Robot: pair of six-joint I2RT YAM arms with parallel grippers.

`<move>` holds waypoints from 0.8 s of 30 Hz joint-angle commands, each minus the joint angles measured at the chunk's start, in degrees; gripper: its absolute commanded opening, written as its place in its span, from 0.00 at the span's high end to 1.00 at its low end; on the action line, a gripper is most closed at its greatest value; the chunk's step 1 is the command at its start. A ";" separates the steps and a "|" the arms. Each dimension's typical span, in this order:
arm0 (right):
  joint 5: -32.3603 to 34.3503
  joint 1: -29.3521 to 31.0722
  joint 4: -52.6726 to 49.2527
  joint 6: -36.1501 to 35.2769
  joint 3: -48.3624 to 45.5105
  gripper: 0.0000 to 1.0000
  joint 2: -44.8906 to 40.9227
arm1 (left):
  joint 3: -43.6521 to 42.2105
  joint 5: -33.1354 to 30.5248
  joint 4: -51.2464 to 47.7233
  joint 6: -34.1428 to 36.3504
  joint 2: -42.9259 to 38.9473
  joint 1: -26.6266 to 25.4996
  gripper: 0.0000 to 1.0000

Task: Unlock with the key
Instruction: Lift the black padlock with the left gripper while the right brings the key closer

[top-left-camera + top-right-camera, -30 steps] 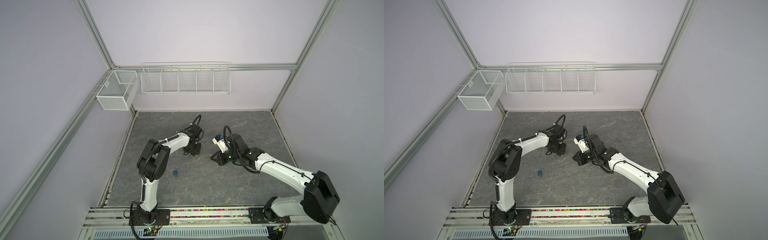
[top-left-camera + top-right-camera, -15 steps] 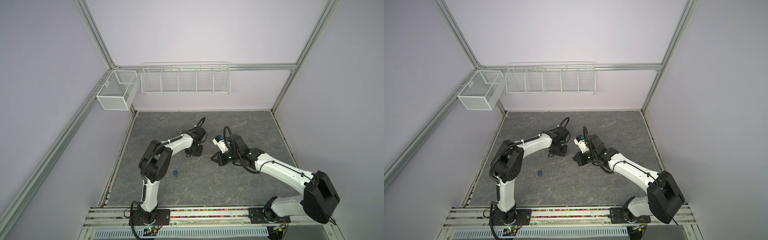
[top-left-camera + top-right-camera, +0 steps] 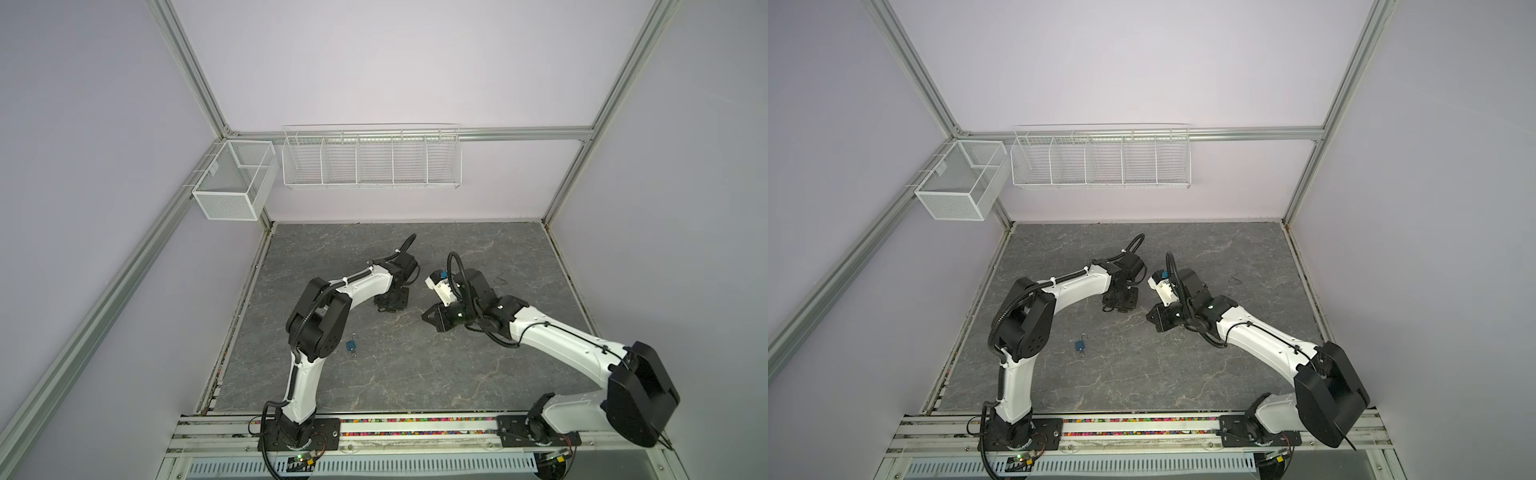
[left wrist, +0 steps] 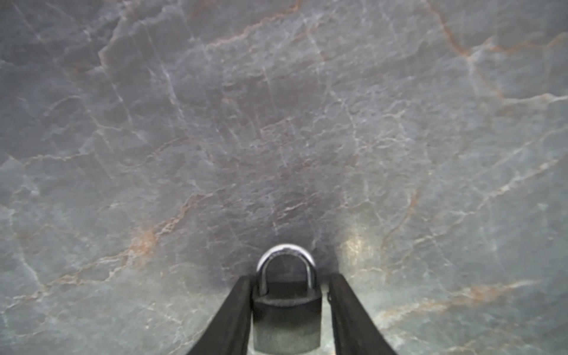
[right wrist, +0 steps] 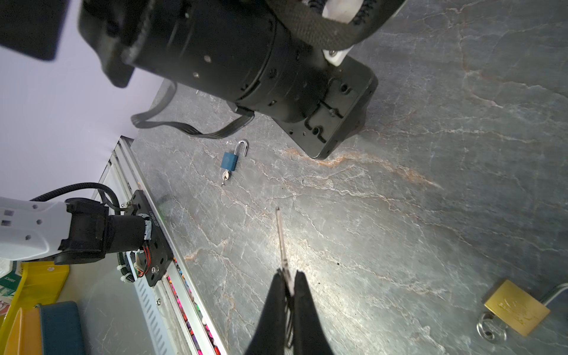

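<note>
— On the table (image 3: pixel 415 374), which step is running?
— Grasping: left gripper (image 4: pixel 291 278) is standing part-open around the dark padlock (image 4: pixel 287 310), right gripper (image 5: pixel 287 276) is pinching the key (image 5: pixel 281 236). Next I am expecting firm squeeze, then aligning.

Clearly a robotics lab cell: aluminium frame (image 3: pixel 187 70), plain lilac walls (image 3: pixel 374 62), two robot arms (image 3: pixel 365 286) bolted to a rail (image 3: pixel 415 440), wire baskets (image 3: pixel 372 160) hung well beyond the left claw (image 3: pixel 386 307).

Table (image 4: pixel 184 123): matt grey stone-look surface, veined. Dark padlock (image 4: pixel 287 316): dull metal body, polished shackle (image 4: pixel 287 248). Brass padlock (image 5: pixel 516 307): satin gold-coloured metal. Key (image 5: pixel 281 236): bright metal.
</note>
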 commanded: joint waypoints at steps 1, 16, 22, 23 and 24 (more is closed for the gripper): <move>0.57 0.09 -0.27 -1.30 -1.00 0.94 -1.19 | 0.72 -2.35 -3.55 -1.88 1.61 -0.10 0.59; 4.69 1.53 -2.99 1.63 0.24 0.94 -0.18 | -4.55 1.21 2.69 -13.47 -6.92 0.50 0.88; 11.86 7.56 0.85 11.39 0.80 0.94 1.11 | -8.29 4.00 8.59 -24.42 -15.71 0.94 0.96; 12.50 8.56 2.30 12.32 1.03 0.94 1.69 | -9.47 4.27 9.97 -26.80 -17.62 0.94 0.98; 13.41 9.21 3.31 13.21 1.23 0.94 2.23 | -10.55 4.78 11.58 -28.69 -19.21 0.94 0.98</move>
